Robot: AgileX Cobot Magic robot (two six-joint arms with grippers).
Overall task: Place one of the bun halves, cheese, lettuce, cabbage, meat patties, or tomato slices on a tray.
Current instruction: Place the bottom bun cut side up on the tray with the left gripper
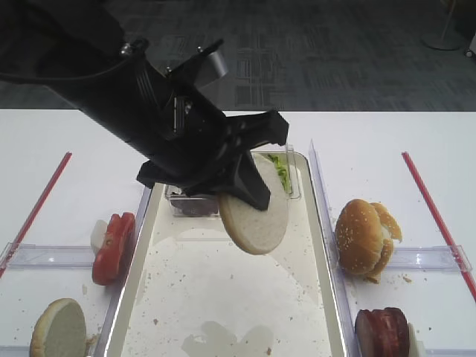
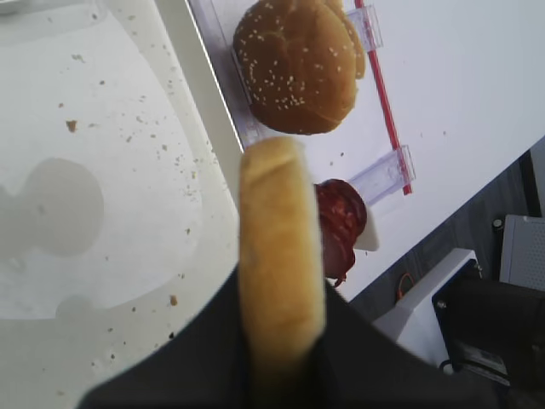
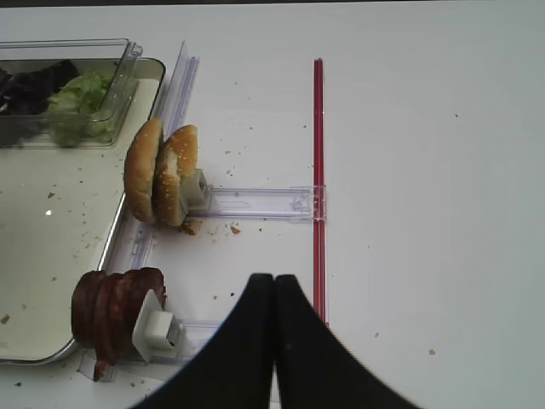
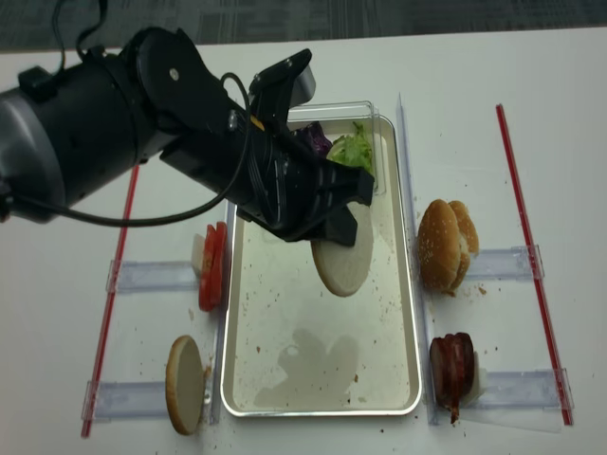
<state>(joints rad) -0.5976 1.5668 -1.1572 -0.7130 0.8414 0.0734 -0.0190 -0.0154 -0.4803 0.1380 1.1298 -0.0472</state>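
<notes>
My left gripper [image 1: 249, 192] is shut on a pale bun half [image 1: 255, 221] that hangs, tilted, above the far half of the tray [image 1: 325, 249]. In the left wrist view the bun half [image 2: 279, 221] stands on edge between the black fingers [image 2: 213, 341]. A second bun half [image 1: 58, 327] stands at the near left, with tomato slices [image 1: 113, 247] behind it. Meat patties [image 1: 383, 331] stand right of the tray. Lettuce [image 4: 349, 152] and cabbage [image 4: 318, 142] lie in a clear box. No cheese is in view. My right gripper [image 3: 274, 281] is part open and holds nothing, over the table beside the patties [image 3: 115, 311].
A sesame-seeded bun [image 1: 363, 238] stands in a clear holder right of the tray. Red strips [image 1: 435, 216] [image 1: 37, 204] run along both sides of the table. The clear box [image 4: 372, 142] sits at the tray's far end. Crumbs speckle the tray floor [image 4: 313, 351].
</notes>
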